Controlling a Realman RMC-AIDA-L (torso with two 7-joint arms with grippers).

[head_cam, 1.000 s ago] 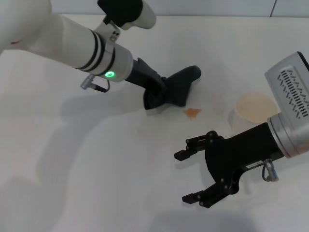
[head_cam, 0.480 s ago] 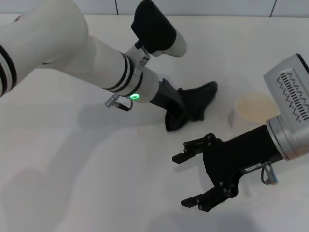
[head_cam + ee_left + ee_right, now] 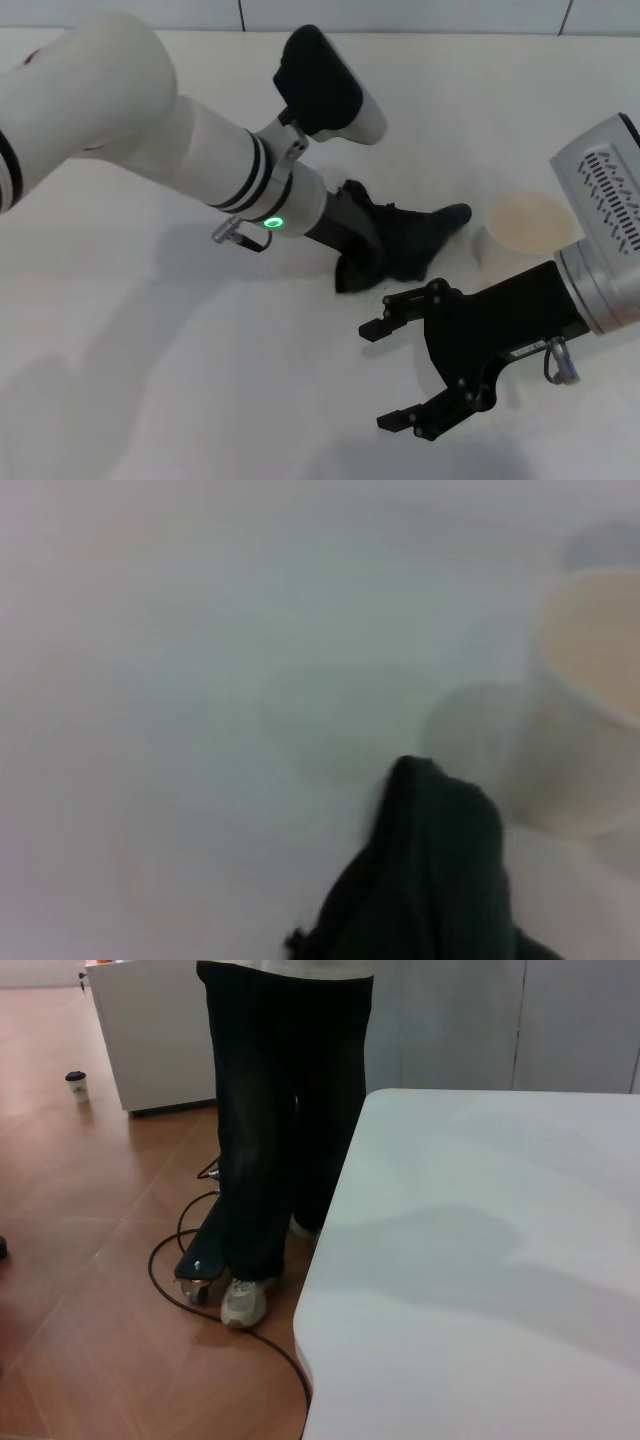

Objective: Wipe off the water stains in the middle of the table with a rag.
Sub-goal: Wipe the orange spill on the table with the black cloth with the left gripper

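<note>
Left gripper (image 3: 365,250) clenches the rag (image 3: 405,240) against the surface (image 3: 150,360), long axis toward the cup (image 3: 527,228); right gripper (image 3: 400,372) released, nearby

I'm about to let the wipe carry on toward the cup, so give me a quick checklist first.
1. Rag in left gripper: ok, bunched at its tip.
2. Rag touching table: ok.
3. Stain visible: cannot tell, the rag covers the middle.
4. Gap between rag and paper cup: not ok, the rag's tip lies close beside it.
5. Right gripper out of the path: ok, open, near the table's front.
</note>
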